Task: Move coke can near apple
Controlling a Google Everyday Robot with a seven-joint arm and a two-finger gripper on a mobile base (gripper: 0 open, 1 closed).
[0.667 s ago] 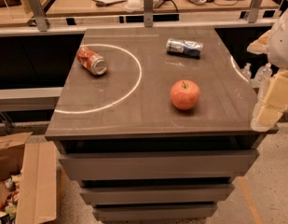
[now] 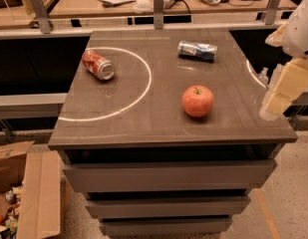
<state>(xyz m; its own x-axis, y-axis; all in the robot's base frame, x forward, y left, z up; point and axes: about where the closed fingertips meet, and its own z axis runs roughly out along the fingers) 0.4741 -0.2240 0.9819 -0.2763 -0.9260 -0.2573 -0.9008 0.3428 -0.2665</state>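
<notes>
The coke can (image 2: pixel 98 64) lies on its side at the back left of the dark table top (image 2: pixel 143 118), inside a white painted arc, with its silver end facing the front right. The apple (image 2: pixel 198 101) sits upright at the front right of the table, stem up, well apart from the can. My gripper (image 2: pixel 273 106), cream-coloured, hangs at the right edge of the view, over the table's right edge. It is to the right of the apple, far from the can, and holds nothing that I can see.
A blue-and-silver can (image 2: pixel 197 50) lies on its side at the back right of the table. A railing with metal posts (image 2: pixel 158 9) and a cluttered desk stand behind. An open cardboard box (image 2: pixel 24 193) sits on the floor at the left. Drawers (image 2: pixel 163 176) are below the table top.
My gripper has shifted a little to the left, toward the table. The cans and the apple have not moved.
</notes>
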